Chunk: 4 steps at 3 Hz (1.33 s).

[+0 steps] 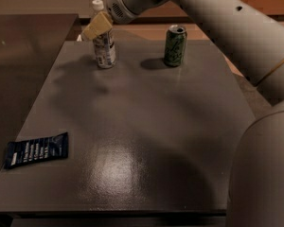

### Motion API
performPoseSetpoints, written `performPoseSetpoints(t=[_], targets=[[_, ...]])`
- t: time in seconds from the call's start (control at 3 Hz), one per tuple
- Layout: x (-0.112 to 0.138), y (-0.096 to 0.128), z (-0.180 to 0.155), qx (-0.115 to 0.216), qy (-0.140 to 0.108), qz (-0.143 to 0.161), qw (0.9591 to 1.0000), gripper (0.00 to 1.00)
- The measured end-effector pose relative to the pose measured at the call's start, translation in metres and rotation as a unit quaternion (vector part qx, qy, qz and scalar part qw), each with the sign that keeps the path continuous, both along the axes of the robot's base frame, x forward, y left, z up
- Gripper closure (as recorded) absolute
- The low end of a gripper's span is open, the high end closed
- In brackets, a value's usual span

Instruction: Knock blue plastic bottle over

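Table top (146, 126) is a dark grey slab w/ a smooth semi-gloss finish, and there's a soft light patch reflecting well in front of the blue plastic bottle (105, 51). Bottle itself is thin clear plastic, kinda shiny, w/ a printed label wrap & a white matt-looking cap. Gripper (92, 31) sits at the bottle's upper part: tan, matt, plastic or rubber, can't tell which. Arm (217, 18) up right of the bottle is a smooth pale grey shell, satin not glossy. Can (175, 45) right of the bottle is metal, green print w/ a bit of sheen. Wrapper (36, 149) far front-left of the bottle is dark blue film, slightly glossy.
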<state>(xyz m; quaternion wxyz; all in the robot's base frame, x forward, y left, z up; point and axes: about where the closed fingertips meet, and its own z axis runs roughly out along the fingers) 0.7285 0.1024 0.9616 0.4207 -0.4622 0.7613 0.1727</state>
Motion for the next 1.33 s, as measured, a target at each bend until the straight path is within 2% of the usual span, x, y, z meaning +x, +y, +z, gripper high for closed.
performPoseSetpoints(t=[0.67, 1.0, 1.33], targets=[[-0.001, -0.002, -0.006, 0.004, 0.014, 0.002, 0.9999, 0.64], [-0.009, -0.012, 0.007, -0.003, 0.006, 0.009, 0.9999, 0.88], [-0.026, -0.038, 0.029, -0.039, -0.005, 0.011, 0.9992, 1.00]])
